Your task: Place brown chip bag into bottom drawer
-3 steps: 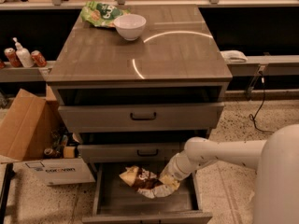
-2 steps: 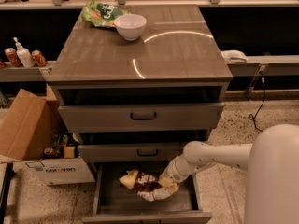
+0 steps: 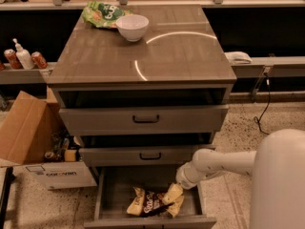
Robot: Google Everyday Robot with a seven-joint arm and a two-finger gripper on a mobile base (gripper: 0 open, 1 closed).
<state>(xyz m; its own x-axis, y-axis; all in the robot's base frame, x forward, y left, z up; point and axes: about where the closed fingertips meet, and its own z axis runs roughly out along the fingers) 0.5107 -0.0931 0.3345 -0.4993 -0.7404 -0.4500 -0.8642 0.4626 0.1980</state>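
Tool at brown chip bag in bottom drawer, below middle drawer.

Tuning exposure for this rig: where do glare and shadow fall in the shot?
Camera view: a bright curved glare arc crosses the cabinet top; the bottom drawer sits in dim shadow, where the gripper is at the brown chip bag.

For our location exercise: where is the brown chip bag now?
Camera view, low centre: the brown chip bag lies in the open bottom drawer, the gripper at its right end.
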